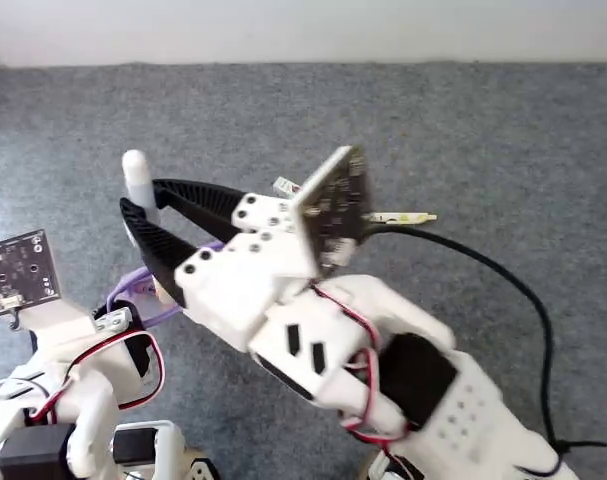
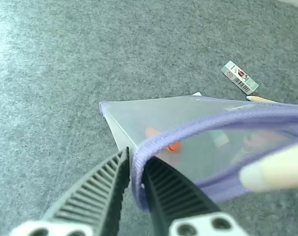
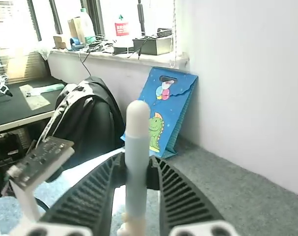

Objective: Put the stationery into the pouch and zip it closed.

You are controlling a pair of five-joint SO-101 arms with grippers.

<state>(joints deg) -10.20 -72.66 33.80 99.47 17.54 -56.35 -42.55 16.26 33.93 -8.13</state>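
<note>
Overhead, clamping a pale pen [image 1: 135,172] between the black fingers of the right gripper [image 1: 139,196], long axis running toward the table's far edge, rounded end leading; partly covering the purple-edged pouch [image 1: 129,284] near the left arm, leaving a pencil [image 1: 403,217] lying apart on the grey carpet [image 1: 483,130]. Next, from the left wrist, pinching the pouch's [image 2: 153,118] purple zip edge [image 2: 188,135] with the left gripper [image 2: 135,160], fingers pressed onto it; showing an orange item [image 2: 172,146] and fainter shapes inside the translucent walls; bringing the pen's [image 2: 274,172] end beside the mouth, a labelled block [image 2: 240,77] and the pencil's [image 2: 261,99] tip resting beyond. Finally, from the right wrist, squeezing the pen [image 3: 137,132] upright within the right gripper [image 3: 137,162], facing a blue gift bag [image 3: 166,113] and dark backpack [image 3: 90,118].
</note>
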